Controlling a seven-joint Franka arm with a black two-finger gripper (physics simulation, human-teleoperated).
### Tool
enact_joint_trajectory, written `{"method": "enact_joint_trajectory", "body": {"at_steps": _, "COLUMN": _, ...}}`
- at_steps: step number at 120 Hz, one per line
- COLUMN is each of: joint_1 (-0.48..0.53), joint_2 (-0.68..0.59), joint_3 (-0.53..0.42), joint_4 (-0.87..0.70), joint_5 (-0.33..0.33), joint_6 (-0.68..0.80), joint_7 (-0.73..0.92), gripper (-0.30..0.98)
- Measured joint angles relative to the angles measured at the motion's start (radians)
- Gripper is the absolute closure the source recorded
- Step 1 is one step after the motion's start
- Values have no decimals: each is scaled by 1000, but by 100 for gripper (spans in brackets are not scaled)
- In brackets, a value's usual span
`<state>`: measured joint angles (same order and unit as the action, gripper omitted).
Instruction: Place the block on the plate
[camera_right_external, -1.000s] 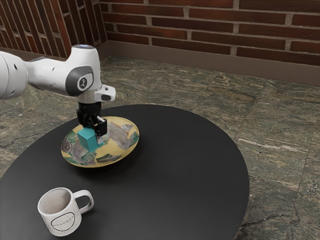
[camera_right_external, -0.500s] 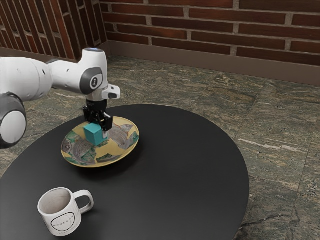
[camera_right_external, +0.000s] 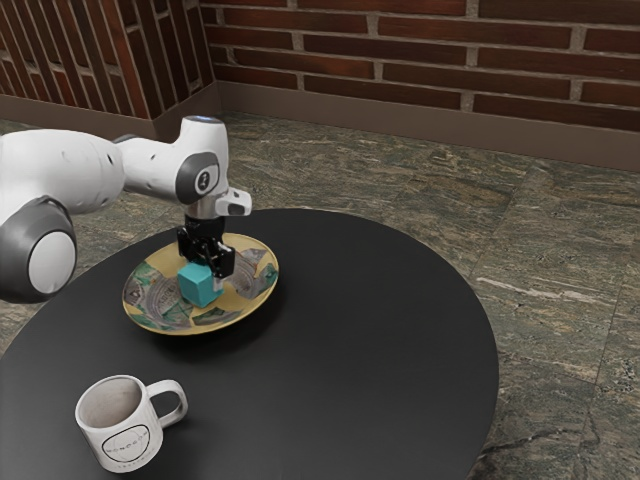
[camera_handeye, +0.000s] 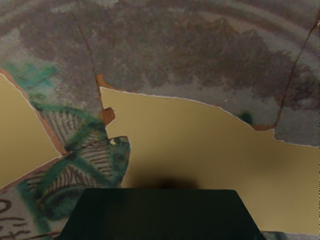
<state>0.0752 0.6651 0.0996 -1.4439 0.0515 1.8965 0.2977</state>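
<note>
Nearly done, prob.: the black two-finger pincer (camera_right_external: 207, 274) grips the teal cube-shaped block (camera_right_external: 199, 288) low over the round yellow patterned plate (camera_right_external: 240, 300); contact unclear. Remaining: set down, release, back off w/o nudging.

One white robot arm (camera_right_external: 65, 170), one black gripper (camera_right_external: 211, 275), one teal block (camera_right_external: 197, 287), one patterned plate (camera_right_external: 241, 299), one white mug (camera_right_external: 122, 430), one round black table (camera_right_external: 380, 330), one stone floor (camera_right_external: 550, 280) and two brick walls (camera_right_external: 420, 50) are in the scene.
</note>
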Motion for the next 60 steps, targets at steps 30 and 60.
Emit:
{"method": "enact_joint_trajectory", "body": {"at_steps": 30, "joint_1": -1, "joint_2": -78, "joint_3": 0, "joint_4": -15, "joint_5": 0, "joint_6": -6, "joint_7": 8, "gripper": 7}}
{"method": "enact_joint_trajectory", "body": {"at_steps": 60, "joint_1": -3, "joint_2": -290, "joint_3": -75, "joint_4": -92, "joint_5": 2, "joint_6": -51, "joint_7": -5, "gripper": 2}}
